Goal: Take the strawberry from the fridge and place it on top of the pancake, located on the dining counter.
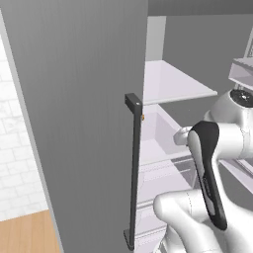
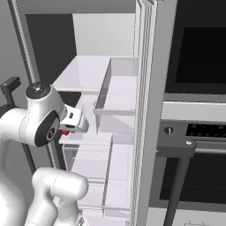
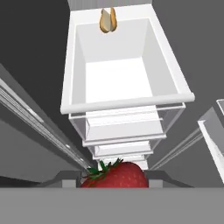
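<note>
A: Gripper state?

B: The gripper (image 3: pixel 114 183) is seen pinched on the strawberry (image 3: pixel 116 176), held at 6 o'clock of the hand view between the dark fingertips (image 3: pixel 70 180); green leaves are turned toward 10 o'clock. In the right base view a bit of red is spotted at the hand, strawberry (image 2: pixel 65 132), just beside the white wrist.

A: Where is it held?

B: In front of the open fridge (image 1: pixel 74 123), over a white drawer (image 3: pixel 127 83) seen at 12 o'clock of the hand view. A small yellow-brown food item (image 3: pixel 108 20) is seen at the drawer's far rim, also at 12 o'clock.

A: Anything else?

B: A dark bar handle (image 1: pixel 133 173) is noted on the grey door in the left base view. A white shelf (image 1: pixel 173 84) is seen at 1 o'clock. An oven (image 2: pixel 198 110) is noted at 3 o'clock of the right base view, beside the fridge.
</note>
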### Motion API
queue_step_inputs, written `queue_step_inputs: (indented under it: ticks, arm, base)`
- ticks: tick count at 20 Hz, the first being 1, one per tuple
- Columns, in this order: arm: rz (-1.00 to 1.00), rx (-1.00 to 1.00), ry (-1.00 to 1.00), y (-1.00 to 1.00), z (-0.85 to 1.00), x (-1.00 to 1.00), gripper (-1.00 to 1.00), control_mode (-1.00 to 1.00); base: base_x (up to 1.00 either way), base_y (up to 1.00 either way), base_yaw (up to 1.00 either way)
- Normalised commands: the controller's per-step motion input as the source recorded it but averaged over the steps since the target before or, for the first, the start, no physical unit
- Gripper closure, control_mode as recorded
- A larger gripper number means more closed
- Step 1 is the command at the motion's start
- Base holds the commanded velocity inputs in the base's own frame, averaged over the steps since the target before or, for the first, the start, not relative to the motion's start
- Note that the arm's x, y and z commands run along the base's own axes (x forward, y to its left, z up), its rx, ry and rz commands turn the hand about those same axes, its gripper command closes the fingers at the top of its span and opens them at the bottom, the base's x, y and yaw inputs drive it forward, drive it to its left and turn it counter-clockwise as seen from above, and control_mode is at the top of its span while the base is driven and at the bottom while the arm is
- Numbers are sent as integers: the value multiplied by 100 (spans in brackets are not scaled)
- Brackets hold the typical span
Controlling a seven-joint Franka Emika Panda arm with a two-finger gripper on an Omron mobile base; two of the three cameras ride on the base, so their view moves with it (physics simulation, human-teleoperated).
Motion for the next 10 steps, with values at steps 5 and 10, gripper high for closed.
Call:
queue_step_inputs:
  ticks: [5,10]
  arm:
    - [0,0,0,0,51,-47,100,-100]
    - [0,0,0,0,5,-20,100,-100]
  base:
    - [0,0,0]
    - [0,0,0]
